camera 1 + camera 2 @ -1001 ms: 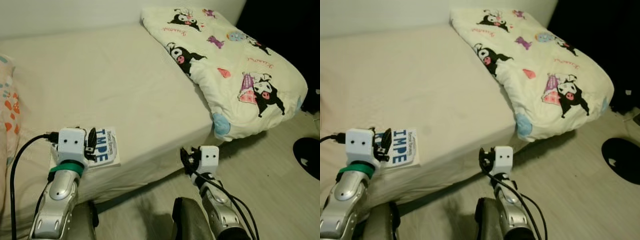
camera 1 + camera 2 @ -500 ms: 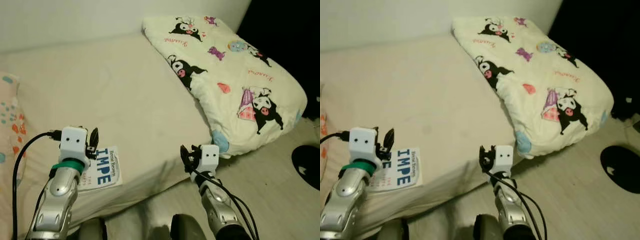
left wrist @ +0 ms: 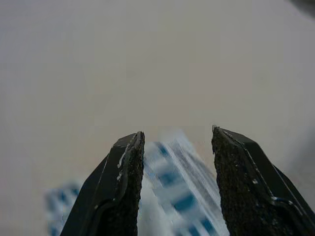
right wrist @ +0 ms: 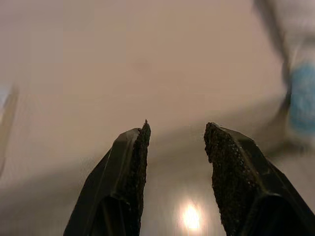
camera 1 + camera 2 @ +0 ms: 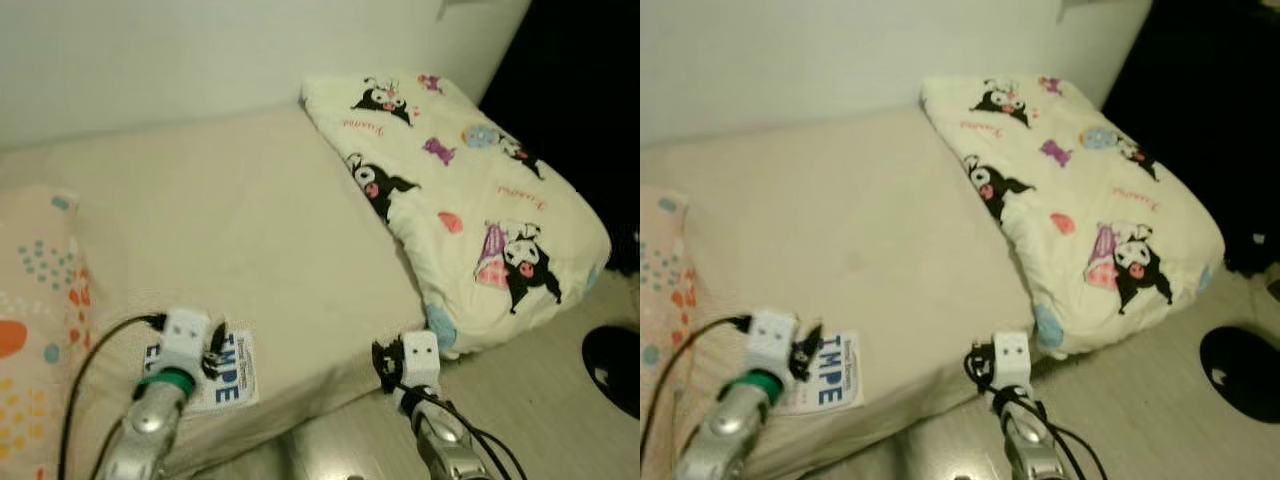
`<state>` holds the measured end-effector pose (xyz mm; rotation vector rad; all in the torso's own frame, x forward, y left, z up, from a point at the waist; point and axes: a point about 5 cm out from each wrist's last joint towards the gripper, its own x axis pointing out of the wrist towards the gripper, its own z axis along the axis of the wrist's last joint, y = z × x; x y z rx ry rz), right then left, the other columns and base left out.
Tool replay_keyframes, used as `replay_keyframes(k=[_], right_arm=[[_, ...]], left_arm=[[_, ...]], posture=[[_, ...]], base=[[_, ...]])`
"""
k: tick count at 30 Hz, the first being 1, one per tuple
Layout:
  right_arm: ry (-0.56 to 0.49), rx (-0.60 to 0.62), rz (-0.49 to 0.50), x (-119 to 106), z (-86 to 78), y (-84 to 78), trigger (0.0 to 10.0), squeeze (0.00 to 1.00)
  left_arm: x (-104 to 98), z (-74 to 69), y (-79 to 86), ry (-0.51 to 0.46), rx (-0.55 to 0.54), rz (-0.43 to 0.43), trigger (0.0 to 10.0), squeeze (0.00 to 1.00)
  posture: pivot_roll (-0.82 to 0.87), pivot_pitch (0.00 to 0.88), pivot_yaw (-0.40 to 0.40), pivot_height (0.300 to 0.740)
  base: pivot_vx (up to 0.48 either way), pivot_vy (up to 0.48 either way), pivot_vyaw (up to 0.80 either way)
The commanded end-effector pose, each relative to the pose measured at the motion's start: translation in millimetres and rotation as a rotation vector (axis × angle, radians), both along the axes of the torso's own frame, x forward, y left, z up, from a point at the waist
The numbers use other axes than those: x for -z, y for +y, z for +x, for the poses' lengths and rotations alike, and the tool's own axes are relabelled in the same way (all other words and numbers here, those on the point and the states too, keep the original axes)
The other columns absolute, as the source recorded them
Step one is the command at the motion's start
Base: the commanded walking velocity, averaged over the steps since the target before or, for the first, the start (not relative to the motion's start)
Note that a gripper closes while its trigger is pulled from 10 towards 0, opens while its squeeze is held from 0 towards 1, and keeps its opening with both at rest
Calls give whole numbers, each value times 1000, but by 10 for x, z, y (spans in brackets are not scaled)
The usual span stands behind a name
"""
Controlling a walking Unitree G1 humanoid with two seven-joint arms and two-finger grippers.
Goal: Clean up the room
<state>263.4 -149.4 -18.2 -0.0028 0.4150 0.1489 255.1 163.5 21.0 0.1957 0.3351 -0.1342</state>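
Bed (image 5: 250, 230) with a cream sheet takes up most of the room ahead of the robot, and a white book (image 5: 232, 372) with large blue letters on its cover lies flat near the front edge of the mattress. Just over that book hangs the left gripper (image 5: 213, 352), its two black fingers (image 3: 120, 191) spread apart with the blurred blue-and-white cover showing between them; they close on nothing. To the far side, a cream duvet (image 5: 470, 190) printed with black-and-white cartoon figures is heaped on the bed's right end and droops over the edge toward the pale wooden floor (image 5: 560, 400). The right gripper (image 5: 383, 362) is held above the mattress's front edge, left of the duvet's hanging corner, fingers (image 4: 128, 177) parted and empty. A peach pillow (image 5: 35, 320) with coloured dots rests at the left.
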Motion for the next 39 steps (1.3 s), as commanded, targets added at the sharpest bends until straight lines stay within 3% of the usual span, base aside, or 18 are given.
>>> replay_keyframes(k=[1, 6, 8, 9, 11, 16, 20, 24, 29, 34, 39], right_arm=[[86, -12, -14, 142, -137, -28, 10000, 0], [233, -73, 0, 350, -366, -11, 10000, 0], [352, -118, 23, 494, -558, 25, 10000, 0], [352, -118, 23, 494, -558, 25, 10000, 0], [443, -132, 5, 604, -731, 6, 10000, 0], [490, -116, -36, 668, -855, -101, 10000, 0], [537, -143, -97, 717, -973, -223, 10000, 0], [563, -165, -120, 743, -1033, -244, 10000, 0], [597, -216, -136, 775, -1098, -202, 10000, 0], [585, -258, -133, 776, -1090, -96, 10000, 0], [581, -261, -135, 773, -1085, -103, 10000, 0]], left_arm=[[156, -99, -54, 56, 25, 14, 10000, 0], [453, -290, -83, 200, -15, -45, 10000, 0], [588, -369, -1, 275, -50, -59, 10000, 0], [588, -369, -1, 275, -50, -59, 10000, 0], [730, -466, 110, 359, -79, -49, 10000, 0], [901, -659, 133, 475, -3, -17, 10000, 0], [945, -709, 121, 504, 38, -8, 10000, 0], [973, -748, 94, 528, 66, -21, 10000, 0], [1040, -839, 84, 558, 89, 18, 10000, 0], [1041, -827, 111, 556, 68, 4, 10000, 0], [1040, -813, 110, 555, 54, 1, 10000, 0]], posture=[[106, 0, -50, 727], [96, 0, -54, 740], [103, 0, -56, 740], [103, 0, -56, 740], [112, 0, -60, 740], [114, 0, -62, 740], [108, 0, -62, 740], [104, 0, -56, 740], [86, 0, -42, 740], [75, 0, -32, 740], [65, 0, -48, 740]], base=[[0, 0, 0], [0, 0, 0], [0, 0, 0], [0, 0, 0], [0, 0, 0], [0, 0, 0], [0, 0, 0], [0, 0, 0], [0, 0, 0], [0, 0, 0], [0, 0, 0]])
